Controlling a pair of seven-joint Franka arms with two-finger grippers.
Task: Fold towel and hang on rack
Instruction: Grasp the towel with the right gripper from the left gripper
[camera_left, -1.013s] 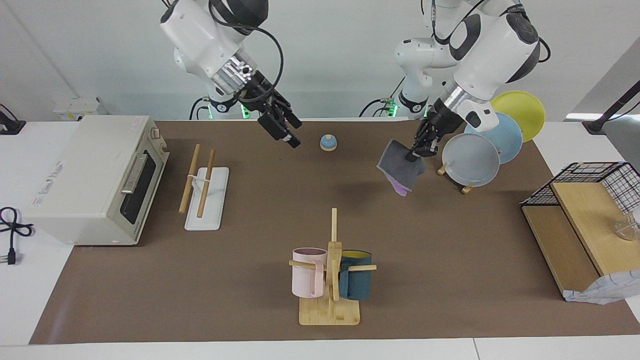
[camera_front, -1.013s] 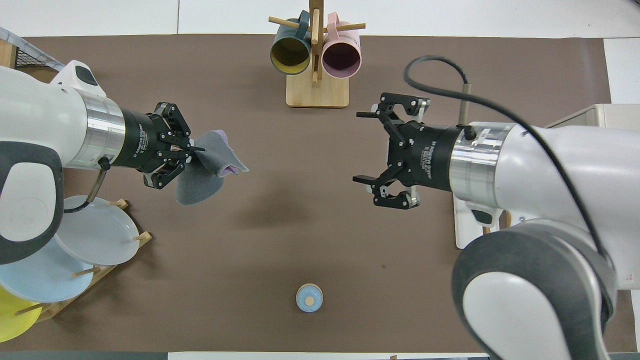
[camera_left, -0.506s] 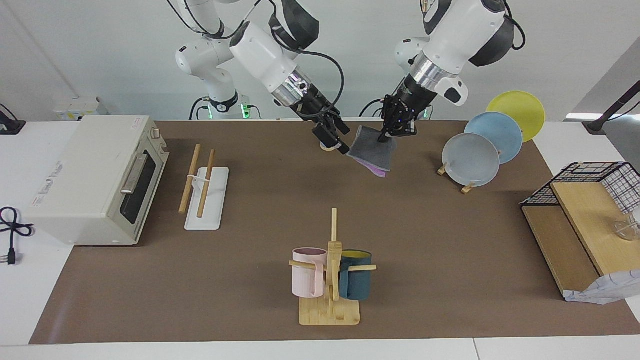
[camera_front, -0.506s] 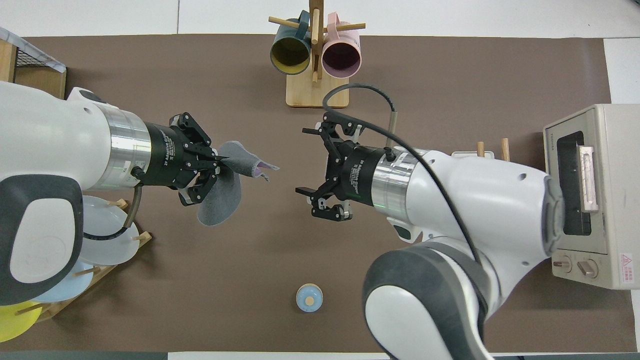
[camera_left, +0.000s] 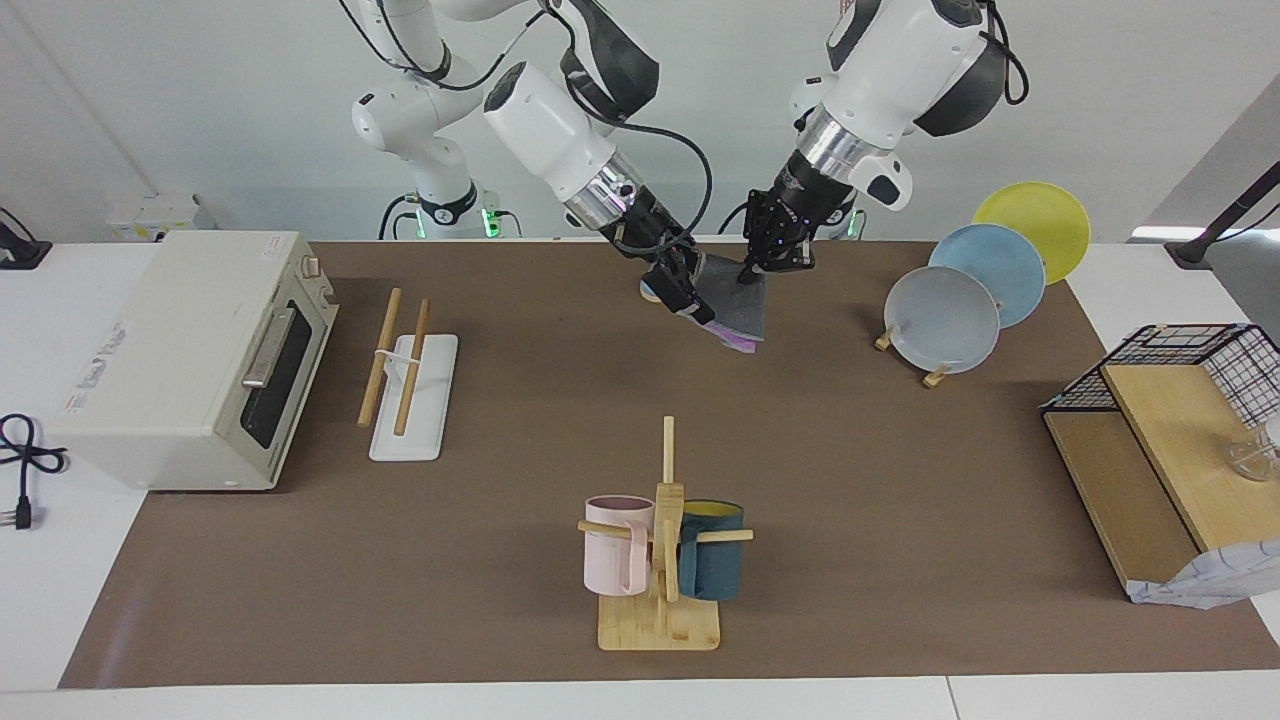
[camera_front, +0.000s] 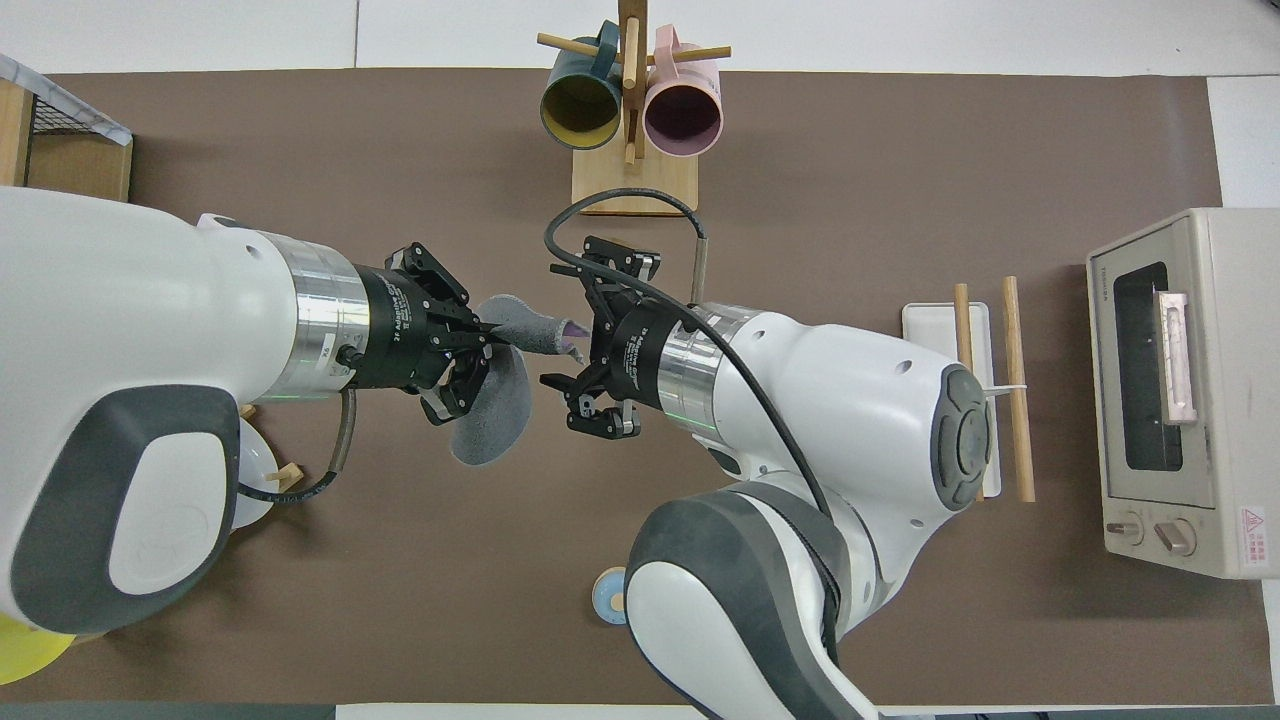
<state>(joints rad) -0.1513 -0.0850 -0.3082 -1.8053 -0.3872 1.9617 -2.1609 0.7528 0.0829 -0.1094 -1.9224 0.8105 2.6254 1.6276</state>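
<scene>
Towel (camera_left: 738, 305), thin limp cloth, grey over purple, hangs folded.

High facing view, steep overhead view; shared table (camera_left: 900, 500).

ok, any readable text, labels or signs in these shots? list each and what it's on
"2F Adaptive Gripper": white print on the left gripper body, overhead view.
Same print on the right gripper body: too blurred to be sure.
Toaster oven: print on the top, at the edge away from the door, and red warning sticker near the knobs, both too small to read.
</scene>
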